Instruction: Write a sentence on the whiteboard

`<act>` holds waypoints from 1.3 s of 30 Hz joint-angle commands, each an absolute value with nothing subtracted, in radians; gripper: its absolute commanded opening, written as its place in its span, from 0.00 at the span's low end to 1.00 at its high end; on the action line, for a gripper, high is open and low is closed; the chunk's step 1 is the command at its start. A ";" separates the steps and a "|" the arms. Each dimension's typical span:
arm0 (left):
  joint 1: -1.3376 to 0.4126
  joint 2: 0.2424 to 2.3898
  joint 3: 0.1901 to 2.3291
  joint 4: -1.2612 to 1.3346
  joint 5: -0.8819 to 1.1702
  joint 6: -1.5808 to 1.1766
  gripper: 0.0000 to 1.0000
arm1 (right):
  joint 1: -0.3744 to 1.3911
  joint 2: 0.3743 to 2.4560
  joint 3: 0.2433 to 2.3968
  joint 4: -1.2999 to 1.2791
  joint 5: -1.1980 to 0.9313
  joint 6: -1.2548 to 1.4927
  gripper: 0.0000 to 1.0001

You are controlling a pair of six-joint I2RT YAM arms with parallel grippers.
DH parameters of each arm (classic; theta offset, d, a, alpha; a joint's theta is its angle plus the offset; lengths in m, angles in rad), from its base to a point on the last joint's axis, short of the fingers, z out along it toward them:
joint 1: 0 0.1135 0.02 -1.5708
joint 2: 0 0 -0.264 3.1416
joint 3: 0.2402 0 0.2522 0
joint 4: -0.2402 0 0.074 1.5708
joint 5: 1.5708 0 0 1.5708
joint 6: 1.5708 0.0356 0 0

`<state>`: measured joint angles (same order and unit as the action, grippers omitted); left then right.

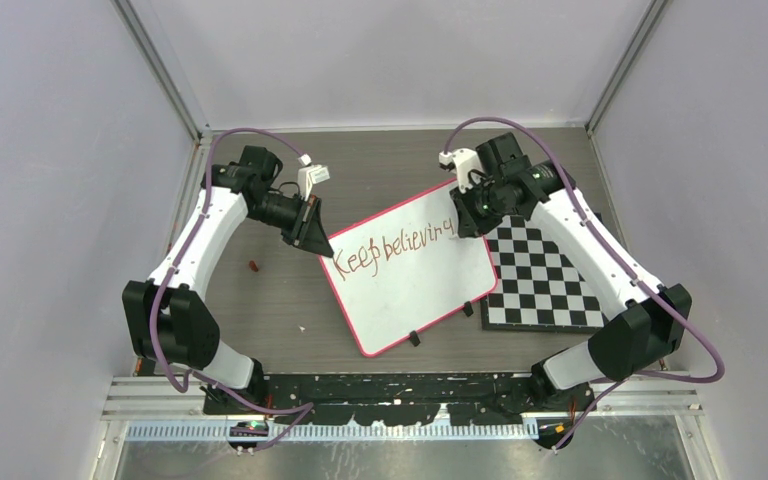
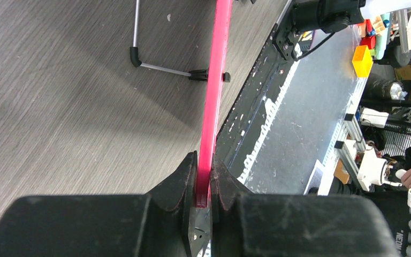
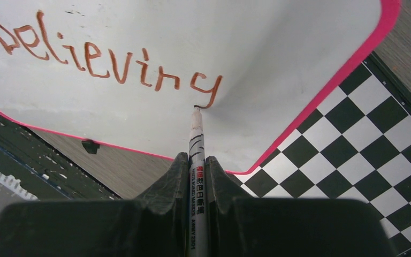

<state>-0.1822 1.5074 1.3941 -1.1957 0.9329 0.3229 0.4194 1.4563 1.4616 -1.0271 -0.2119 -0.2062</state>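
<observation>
Whiteboard (image 1: 420,290) sits skewed mid-table, black feet toward the bases, right edge overlapping the checkered board (image 1: 545,280). Small red bit (image 1: 253,265) lies on the table to its left. Left gripper (image 2: 203,160) is clamped on the pink rim. Right gripper (image 3: 195,160) pinches the marker (image 3: 196,134), labelled "WHITE BOARD MARKER", tip on the g's tail. Sentence (image 1: 395,247) reads "Keep believing".

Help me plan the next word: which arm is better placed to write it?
Right. The right fingers grip the marker, its tip at the end of the sentence on the whiteboard; the left fingers clamp the whiteboard's rim.
</observation>
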 commanded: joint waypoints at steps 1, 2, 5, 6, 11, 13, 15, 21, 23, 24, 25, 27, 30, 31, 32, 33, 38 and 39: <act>-0.189 1.500 1.389 -1.169 0.883 0.328 0.00 | 0.458 1.440 1.487 -0.983 -0.243 -0.183 0.00; -0.189 1.503 1.390 -1.170 0.884 0.328 0.00 | 0.466 1.443 1.495 -0.987 -0.246 -0.183 0.00; -0.189 1.504 1.398 -1.173 0.885 0.325 0.00 | 0.477 1.443 1.528 -1.014 -0.295 -0.182 0.00; -0.189 1.502 1.400 -1.174 0.886 0.325 0.00 | 0.476 1.440 1.539 -1.028 -0.321 -0.184 0.00; -0.189 1.489 1.391 -1.163 0.887 0.318 0.00 | 0.488 1.388 1.544 -1.079 -0.426 -0.189 0.00; -0.189 1.489 1.387 -1.160 0.890 0.314 0.00 | 0.498 1.365 1.532 -1.084 -0.459 -0.193 0.00; -0.189 1.491 1.389 -1.159 0.891 0.311 0.00 | 0.508 1.346 1.512 -1.076 -0.483 -0.191 0.00; -0.189 1.482 1.383 -1.158 0.887 0.307 0.00 | 0.557 1.299 1.388 -0.973 -0.521 -0.137 0.00; -0.189 1.483 1.378 -1.157 0.890 0.304 0.00 | 0.595 1.293 1.368 -0.952 -0.505 -0.134 0.00; -0.189 1.484 1.378 -1.158 0.890 0.304 0.00 | 0.616 1.292 1.360 -0.944 -0.494 -0.135 0.00; -0.189 1.486 1.379 -1.161 0.890 0.304 0.00 | 0.636 1.290 1.350 -0.935 -0.480 -0.135 0.00; -0.189 1.484 1.379 -1.162 0.893 0.305 0.00 | 0.675 1.282 1.330 -0.911 -0.460 -0.135 0.00; -0.189 1.484 1.370 -1.160 0.895 0.307 0.00 | 0.720 1.273 1.300 -0.876 -0.439 -0.137 0.00; -0.189 1.484 1.368 -1.161 0.896 0.308 0.00 | 0.731 1.267 1.289 -0.861 -0.437 -0.137 0.00; -0.189 1.484 1.366 -1.161 0.897 0.310 0.00 | 0.740 1.261 1.278 -0.845 -0.437 -0.136 0.00; -0.189 1.483 1.363 -1.161 0.897 0.312 0.00 | 0.748 1.254 1.264 -0.826 -0.437 -0.136 0.00; -0.189 1.492 1.361 -1.161 0.898 0.317 0.00 | 0.779 1.249 1.212 -0.759 -0.452 -0.144 0.00; -0.189 1.495 1.362 -1.162 0.897 0.318 0.00 | 0.787 1.247 1.206 -0.747 -0.453 -0.142 0.00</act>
